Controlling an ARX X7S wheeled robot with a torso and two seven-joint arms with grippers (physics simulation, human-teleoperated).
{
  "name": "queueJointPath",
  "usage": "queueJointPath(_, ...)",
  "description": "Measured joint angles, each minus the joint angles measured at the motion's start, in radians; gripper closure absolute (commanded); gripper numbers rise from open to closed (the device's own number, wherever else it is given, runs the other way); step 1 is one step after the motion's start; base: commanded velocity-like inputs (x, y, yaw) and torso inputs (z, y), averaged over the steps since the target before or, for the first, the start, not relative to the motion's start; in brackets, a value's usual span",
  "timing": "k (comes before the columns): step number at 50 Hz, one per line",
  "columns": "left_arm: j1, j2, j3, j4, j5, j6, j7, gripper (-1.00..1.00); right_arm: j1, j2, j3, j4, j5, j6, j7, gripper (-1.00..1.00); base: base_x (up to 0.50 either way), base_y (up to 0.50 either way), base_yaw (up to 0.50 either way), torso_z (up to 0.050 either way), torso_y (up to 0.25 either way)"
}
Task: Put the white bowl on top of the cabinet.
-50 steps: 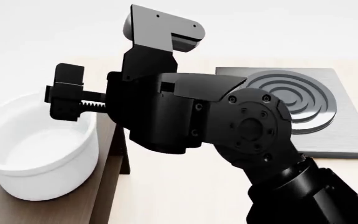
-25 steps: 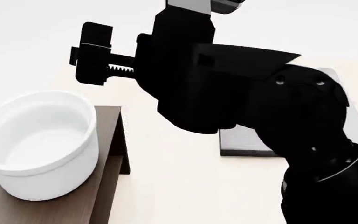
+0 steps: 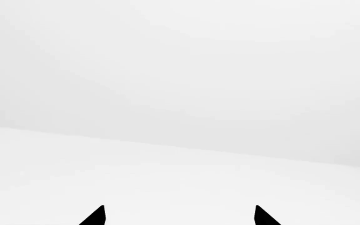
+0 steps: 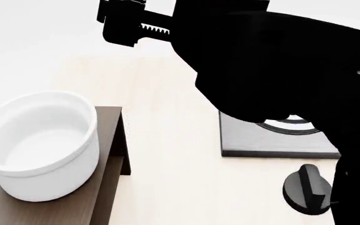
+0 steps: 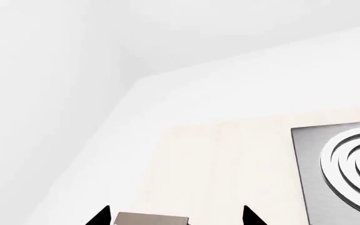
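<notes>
The white bowl stands upright on the flat top of the dark brown cabinet at the left of the head view. My right arm fills the upper right of that view, and one of its fingers on a toothed rack is high above the bowl, apart from it. In the right wrist view my right gripper is open and empty, with a strip of the cabinet top showing between its tips. My left gripper is open and empty and faces only blank white. It is out of the head view.
The grey square stove plate lies on the light wooden table to the right of the cabinet, half hidden by my arm; it also shows in the right wrist view. A black round knob-like object sits in front of it.
My right arm has risen from the bowl's rim and now stands high above it, covering more of the stove plate. The bowl has stayed on the cabinet top.
</notes>
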Motion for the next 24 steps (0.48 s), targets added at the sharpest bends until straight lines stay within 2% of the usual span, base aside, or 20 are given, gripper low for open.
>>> queueJointPath(24, -0.001, -0.002, 0.002, 0.001, 0.001, -0.002, -0.001, -1.0, 0.06, 0.138, 0.093, -0.193, 0.125, -0.029, 0.172, -1.0, 0.0, 0.0, 0.0, 0.0, 0.0)
